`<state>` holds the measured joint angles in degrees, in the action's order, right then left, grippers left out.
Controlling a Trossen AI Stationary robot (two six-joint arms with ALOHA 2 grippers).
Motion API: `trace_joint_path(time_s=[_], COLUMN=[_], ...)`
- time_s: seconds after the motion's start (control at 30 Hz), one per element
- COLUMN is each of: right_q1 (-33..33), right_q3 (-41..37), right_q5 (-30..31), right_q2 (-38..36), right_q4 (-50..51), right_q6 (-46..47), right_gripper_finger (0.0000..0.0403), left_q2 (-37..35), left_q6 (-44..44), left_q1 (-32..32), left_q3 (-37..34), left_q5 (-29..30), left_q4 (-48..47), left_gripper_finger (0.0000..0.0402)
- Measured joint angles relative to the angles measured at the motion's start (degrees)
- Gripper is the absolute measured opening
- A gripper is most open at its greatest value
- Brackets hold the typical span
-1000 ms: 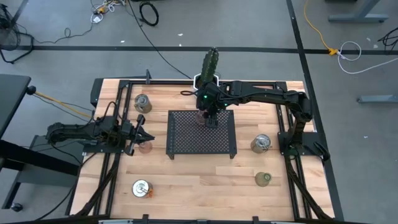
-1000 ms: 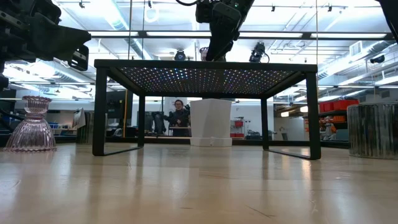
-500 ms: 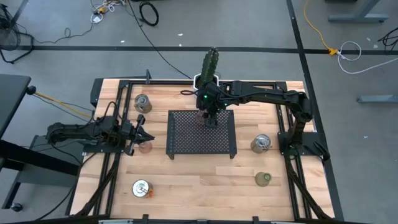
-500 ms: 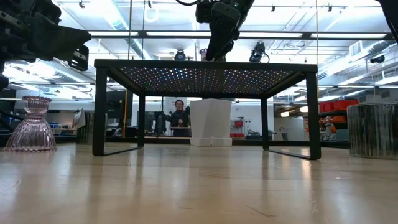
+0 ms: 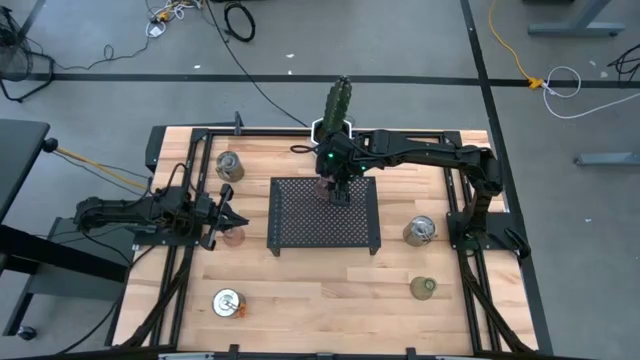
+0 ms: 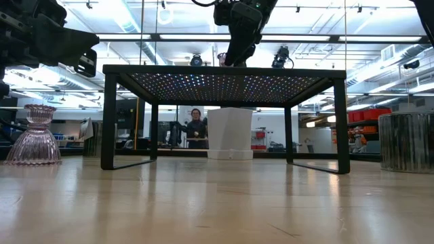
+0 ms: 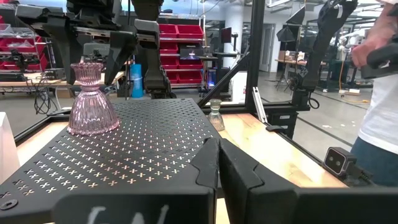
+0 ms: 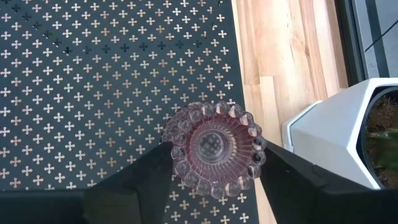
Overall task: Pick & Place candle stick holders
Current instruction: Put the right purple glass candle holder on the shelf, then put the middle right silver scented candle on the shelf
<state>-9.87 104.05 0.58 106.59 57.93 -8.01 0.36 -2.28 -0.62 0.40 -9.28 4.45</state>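
A pink ribbed glass candle stick holder (image 8: 216,149) stands upright by its base on the black mesh tray (image 5: 325,225), near the tray's far edge. My right gripper (image 8: 217,171) hangs over it, slanting down, open, one finger on each side of the holder's beaded rim. A second pink holder (image 5: 235,236) stands on the table beside my left gripper (image 5: 222,218), which waits shut at the left. Silver holders stand at the far left (image 5: 229,165), near left (image 5: 229,302) and right (image 5: 420,230). A greenish one (image 5: 423,288) stands near right. My right gripper has its fingers (image 8: 283,171) close beside the pink holder's rim (image 8: 258,146), coming from above at a slant. I cannot tell whether they touch it. The holder stands upright on the tray.
A white hexagonal pot (image 5: 333,128) with a cactus stands just beyond the tray's far edge, close to my right gripper. The tray stands raised on legs (image 6: 108,122). A person (image 7: 379,93) stands beyond the table's near side.
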Motion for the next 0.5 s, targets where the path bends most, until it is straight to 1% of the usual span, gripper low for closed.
trace_joint_path(time_s=[0.33, 0.5], right_q1=[-0.22, -0.22], right_q3=[0.0, 0.0], right_q5=[0.0, 0.0], right_q2=[-1.9, -3.15], right_q4=[0.04, 1.9], right_q6=[0.0, 0.0], right_gripper_finger=[0.0252, 0.0264], left_q2=[0.0, -0.01], left_q6=[0.0, 0.0], left_q1=[0.02, 0.01], left_q3=[-0.02, -0.01], left_q5=[0.0, 0.0], left_q4=[0.0, 0.0], left_gripper_finger=[0.0018, 0.0018])
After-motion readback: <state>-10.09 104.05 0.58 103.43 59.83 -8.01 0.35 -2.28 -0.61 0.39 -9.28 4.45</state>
